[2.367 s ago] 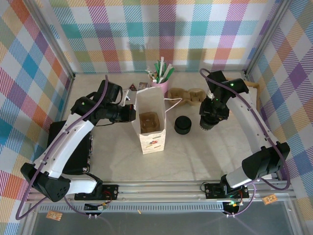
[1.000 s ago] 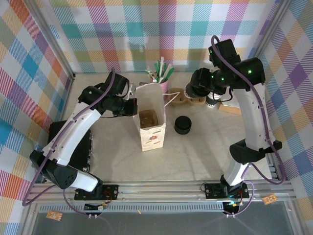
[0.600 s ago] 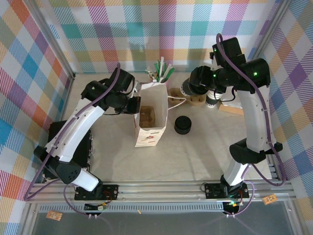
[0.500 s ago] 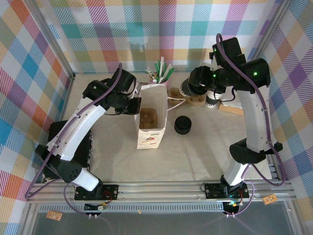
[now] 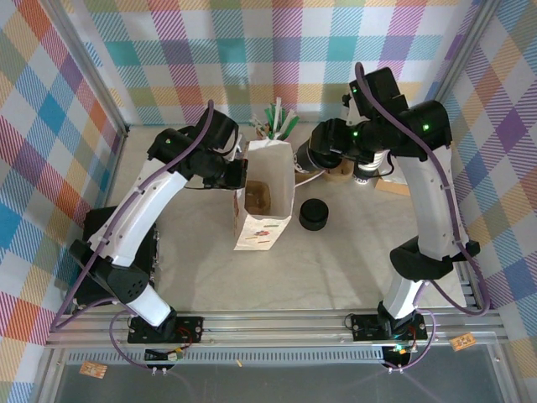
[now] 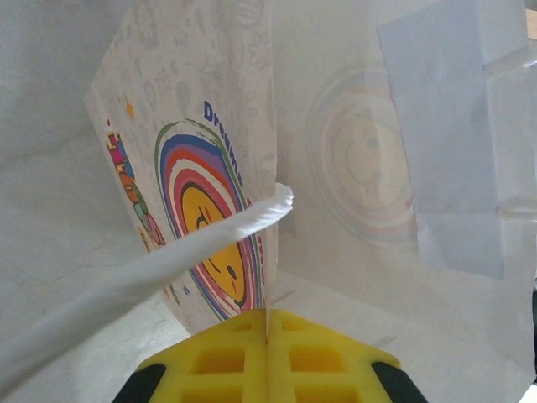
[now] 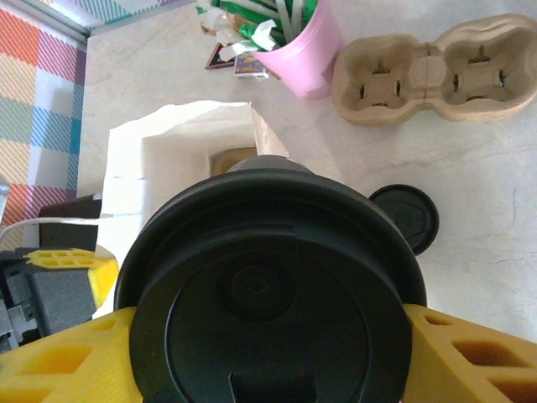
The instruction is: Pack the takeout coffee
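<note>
The takeout coffee (image 7: 268, 285), seen from above as a round black lid, sits between my right gripper's (image 7: 270, 340) yellow fingers (image 7: 474, 357), which are shut on it. In the top view it hangs at the right rim of the white paper bag (image 5: 263, 204), with the right gripper (image 5: 315, 156) just right of the bag's mouth. The bag's open mouth (image 7: 197, 155) shows below the cup, a brown carrier at its bottom. My left gripper (image 6: 268, 323) is shut on the bag's left wall (image 6: 210, 193), holding the bag (image 5: 237, 178) open and slightly tilted.
A squat black lid stack (image 5: 314, 215) stands right of the bag. A pink cup of straws (image 5: 278, 128) is behind it, with cardboard carriers (image 7: 428, 71) beside. A black block (image 5: 126, 252) lies at the left. The bag's handle strip (image 6: 159, 264) crosses the left wrist view.
The right arm has carried the coffee up from the table at the right and leftward to the bag's rim. The left gripper has risen a little, tilting the bag.
</note>
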`<state>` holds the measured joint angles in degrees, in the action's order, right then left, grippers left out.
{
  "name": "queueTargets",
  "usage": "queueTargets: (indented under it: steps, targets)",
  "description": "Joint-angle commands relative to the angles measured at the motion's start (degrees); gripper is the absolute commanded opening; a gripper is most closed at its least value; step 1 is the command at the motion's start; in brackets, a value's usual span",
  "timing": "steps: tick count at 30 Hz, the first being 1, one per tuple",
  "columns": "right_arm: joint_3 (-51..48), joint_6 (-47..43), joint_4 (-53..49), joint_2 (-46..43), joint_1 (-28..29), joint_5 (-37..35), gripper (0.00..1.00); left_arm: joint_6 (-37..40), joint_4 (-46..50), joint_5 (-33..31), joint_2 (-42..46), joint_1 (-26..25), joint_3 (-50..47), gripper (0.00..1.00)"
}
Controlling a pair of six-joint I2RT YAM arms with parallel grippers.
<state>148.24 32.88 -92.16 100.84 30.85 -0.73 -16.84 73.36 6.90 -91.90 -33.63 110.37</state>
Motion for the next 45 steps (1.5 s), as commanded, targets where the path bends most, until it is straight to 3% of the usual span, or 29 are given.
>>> queueTargets:
  steps: [1,23,36,45]
  targets:
    - [1.6,1.5,-3.5,0.9,1.3,1.1,0.0,-1.0,-1.1,1.8,-0.2,-0.5,1.0,0.0]
    - [3.9,4.3,-2.9,5.7,8.1,-1.4,0.0,-6.1,-9.7,7.4,0.9,-0.7,-2.6,0.0]
    - [3.7,5.5,-7.9,9.6,11.6,-7.1,0.0,-12.7,-18.3,8.9,3.9,-1.1,-11.4,0.0]
    - [3.8,6.8,-9.3,12.2,14.4,-11.5,0.0,-14.5,-18.9,7.9,4.5,-1.2,-13.1,0.0]
